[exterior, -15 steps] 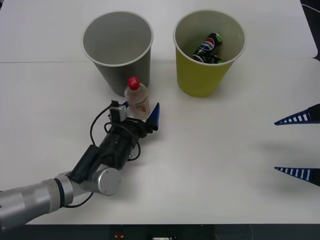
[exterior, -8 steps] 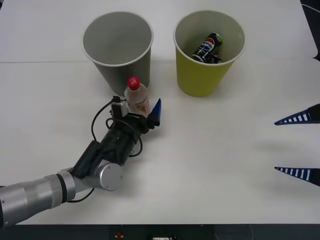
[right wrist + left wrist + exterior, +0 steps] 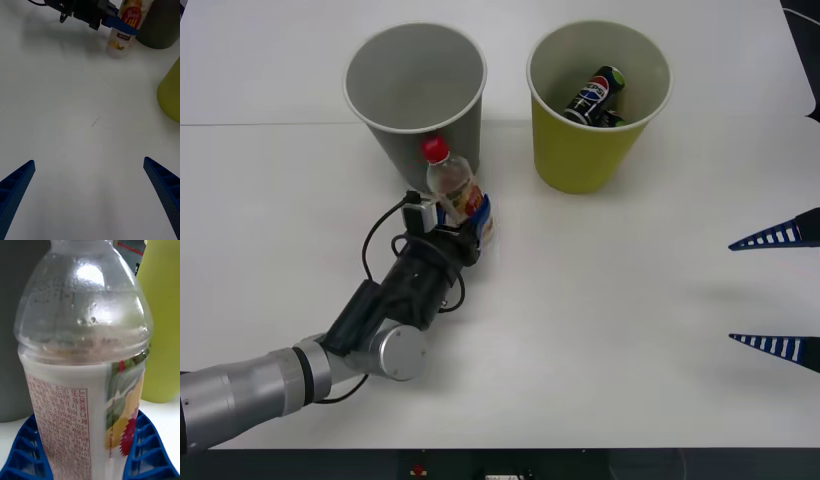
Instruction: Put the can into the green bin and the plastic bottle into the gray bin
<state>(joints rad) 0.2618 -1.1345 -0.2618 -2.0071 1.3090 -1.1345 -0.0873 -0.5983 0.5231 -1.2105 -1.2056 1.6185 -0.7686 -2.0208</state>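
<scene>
The small clear plastic bottle (image 3: pixel 453 186) with red cap, tilted just before the gray paper-cup bin (image 3: pixel 416 92), is pinched at its labelled belly by the left tool (image 3: pixel 461 222); likely light, smooth, slightly squashy.

The left arm reaches forward from the near-left corner — its claw (image 3: pixel 465 215) is clamped, blue fingers (image 3: pixel 148 450) pressed close. The right claw (image 3: pixel 777 290) hangs at the right edge — fingers spread wide.
</scene>
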